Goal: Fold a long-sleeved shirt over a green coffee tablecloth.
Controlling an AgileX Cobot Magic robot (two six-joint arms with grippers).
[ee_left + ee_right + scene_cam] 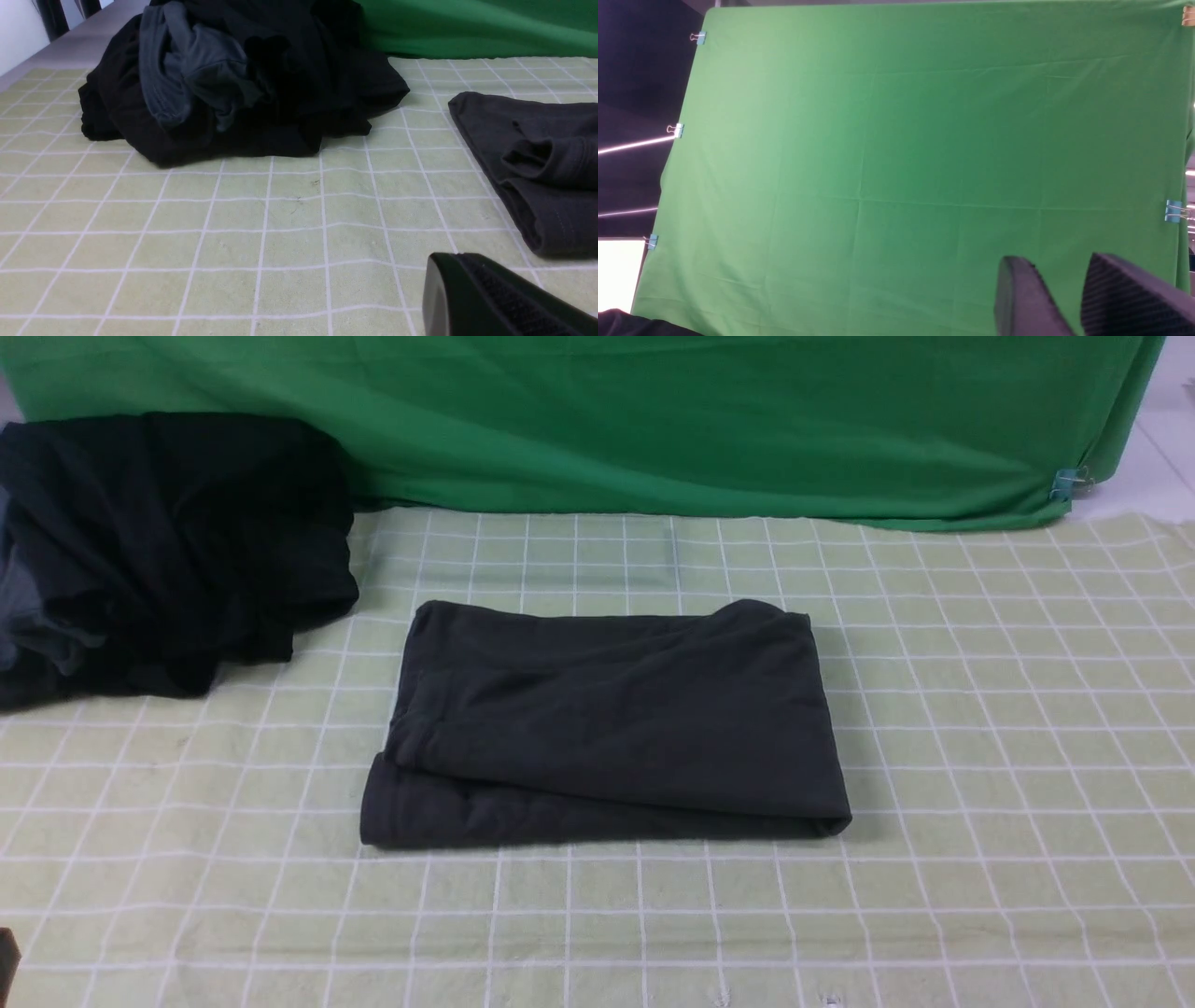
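Left tool (pixel 472 298): closed, empty, low over the green coffee tablecloth (pixel 261 219). Right tool (pixel 1057 289): partly open, empty, raised, facing the plain green backdrop (pixel 915 154).

Long-sleeved shirt (pixel 607 723): folded rectangle, middle of the bench, long axis side to side; near the left tool, apart from it, so the left arm is judged nearer.

Pile of black garments (pixel 159 551): far left corner, well apart. Nothing obstructs.
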